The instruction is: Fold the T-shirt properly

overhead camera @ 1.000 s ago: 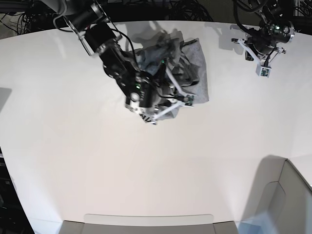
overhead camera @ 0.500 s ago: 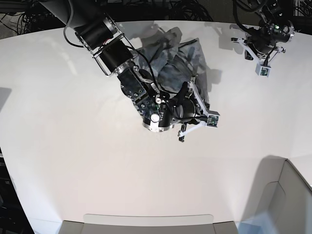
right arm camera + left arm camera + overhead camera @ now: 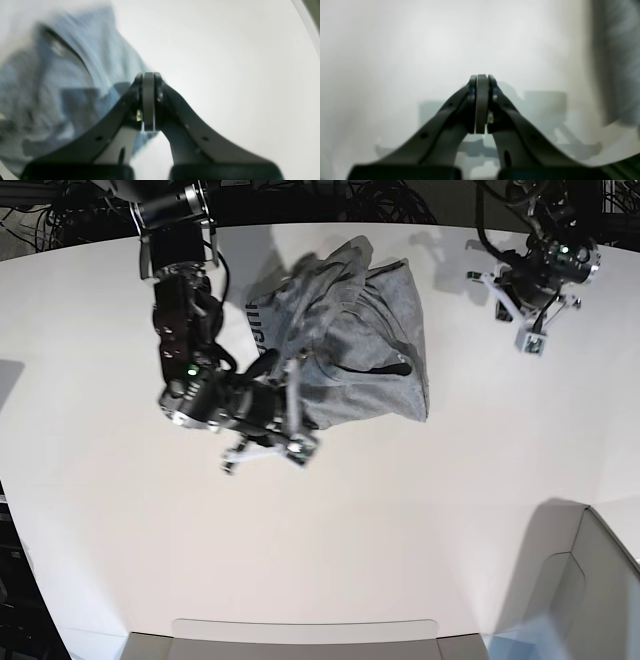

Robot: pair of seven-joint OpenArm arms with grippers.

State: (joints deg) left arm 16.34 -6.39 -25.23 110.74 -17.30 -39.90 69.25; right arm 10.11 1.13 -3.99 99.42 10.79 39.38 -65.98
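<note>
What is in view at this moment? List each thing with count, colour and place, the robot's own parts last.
Heather-grey cotton T-shirt: one, grey with black lettering showing at its left edge, crumpled in a heap at the far middle of the table.
White table: one, white, fills most of the base view.
Pale grey bin: one, at the near right corner of the base view.
Black cables: several, beyond the table's far edge.
Right hand: one, black, shut with nothing between its fingers, over the table just left of the shirt in the base view.
Left hand: one, black, shut and empty, above the table's far right, apart from the shirt.
</note>
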